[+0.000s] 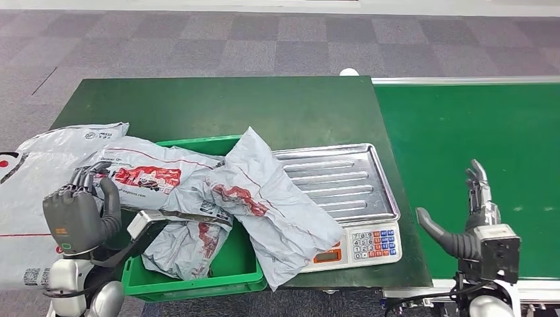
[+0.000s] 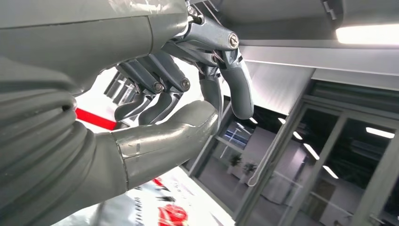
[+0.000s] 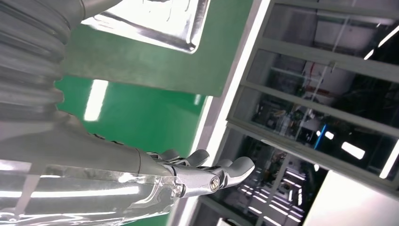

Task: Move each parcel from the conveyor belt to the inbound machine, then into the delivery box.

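parcels heaped on green crate and scale, belt bare, both hands free

at 7 o'clock, left hand [image 1: 80, 214] loosely curled beside grey plastic mailer bags [image 1: 158, 177], gripping nothing; at 5 o'clock, right hand [image 1: 472, 228] spread wide, holding nothing, over green conveyor belt [image 1: 475, 145]. toward centre, one grey mailer [image 1: 277, 205] draped from green plastic crate [image 1: 198, 281] onto steel weighing scale [image 1: 343, 178]; likely to slide off or snag other bags if tugged. red print with "express.com" legible, rest too small.
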